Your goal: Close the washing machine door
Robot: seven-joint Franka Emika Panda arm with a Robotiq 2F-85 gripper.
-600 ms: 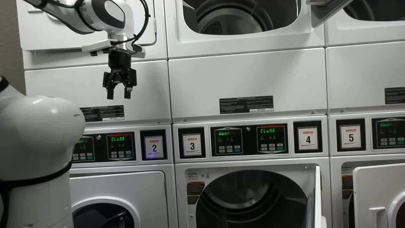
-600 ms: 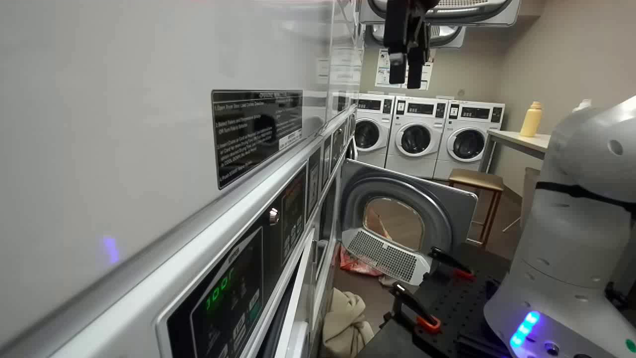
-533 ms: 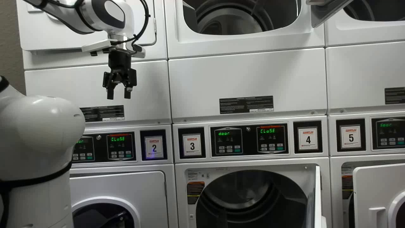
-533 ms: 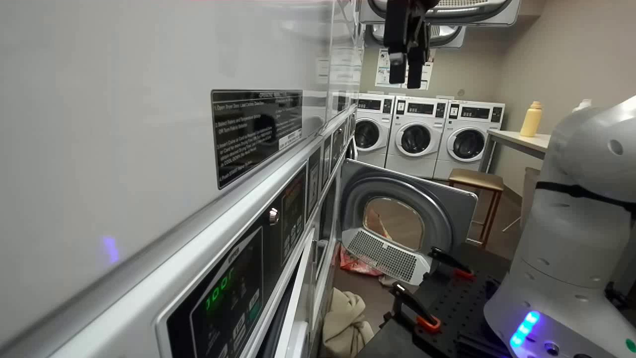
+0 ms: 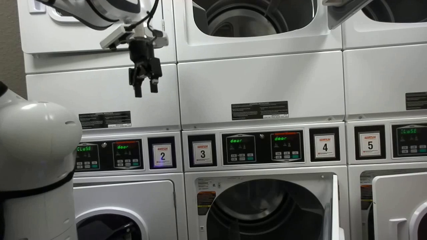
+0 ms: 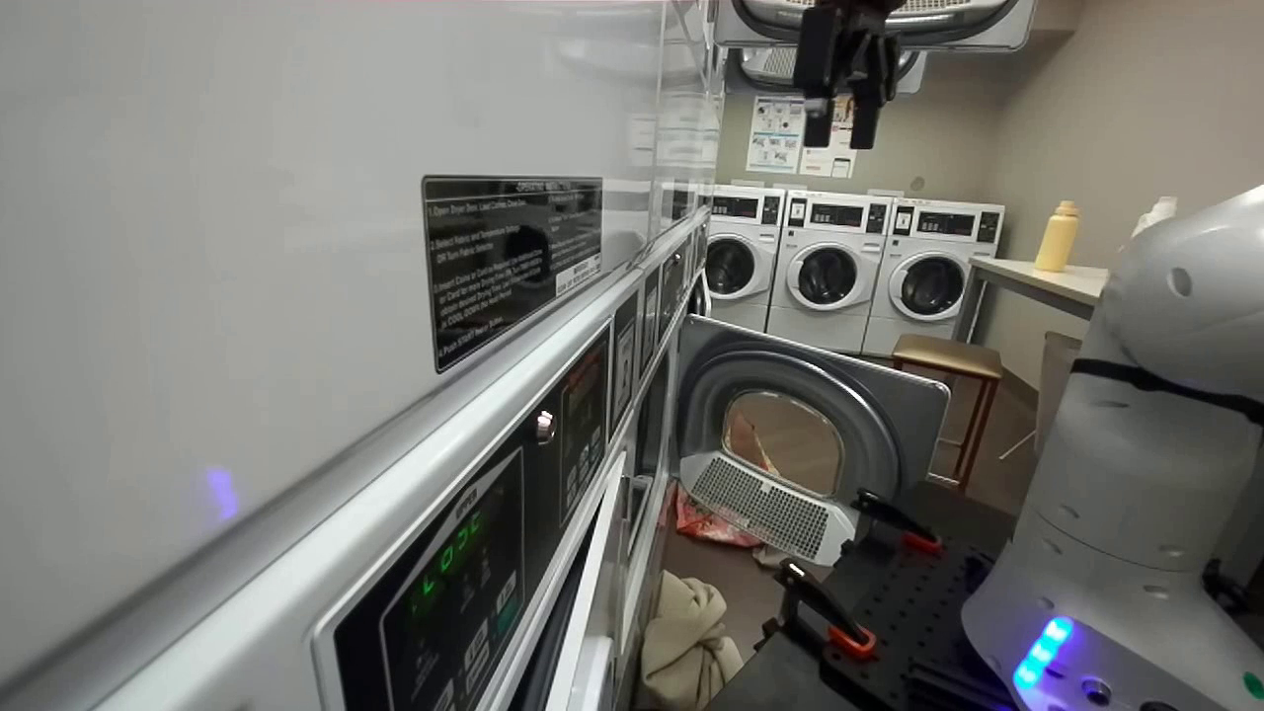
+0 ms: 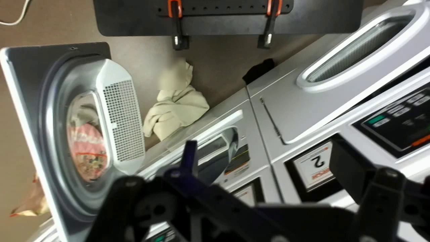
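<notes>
The washing machine, a white upper unit with a wide dark drum mouth, shows its front (image 5: 260, 43) at the top of an exterior view, cut off by the frame. What looks like its open door (image 5: 348, 13) juts out at its right edge, grey inner side showing. Open upper doors also hang at the top of an exterior view, the nearest door (image 6: 1002, 35) cut off. The plain white outer face is hidden. My gripper (image 5: 146, 92) is open, empty and pointing down, left of and below that drum mouth. It also shows in an exterior view (image 6: 841, 138) and the wrist view (image 7: 265, 151).
The lower machine with number plates 3 and 4 has its door (image 5: 335, 206) standing wide open; its inner side (image 6: 889, 415) faces the robot base. A white-framed windowed door (image 7: 289, 104) sits below plate 2. A black clamped table (image 7: 228, 25) and a beige cloth (image 7: 181, 107) lie low.
My gripper has moved right and a little up in one exterior view, and away from the machine fronts in the other. It has turned slightly. The doors have not moved.
</notes>
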